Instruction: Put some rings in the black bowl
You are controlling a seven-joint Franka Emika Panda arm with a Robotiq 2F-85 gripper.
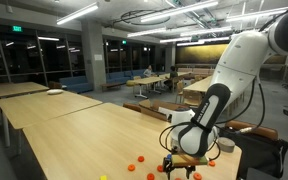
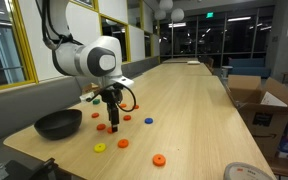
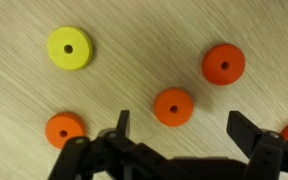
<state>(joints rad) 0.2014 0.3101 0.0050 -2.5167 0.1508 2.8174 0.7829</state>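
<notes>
In the wrist view my gripper is open and empty, its two dark fingers spread wide just over the wooden table. An orange ring lies flat just ahead of the gap between them. More orange rings and a yellow ring lie around it. In an exterior view the black bowl sits near the table's end, apart from my gripper, with orange rings, a yellow ring and a blue ring scattered nearby. My gripper hangs among the rings.
The long wooden table runs far back. Cardboard boxes stand off its side, and a white round object lies at its near edge. Another table carries a white dish.
</notes>
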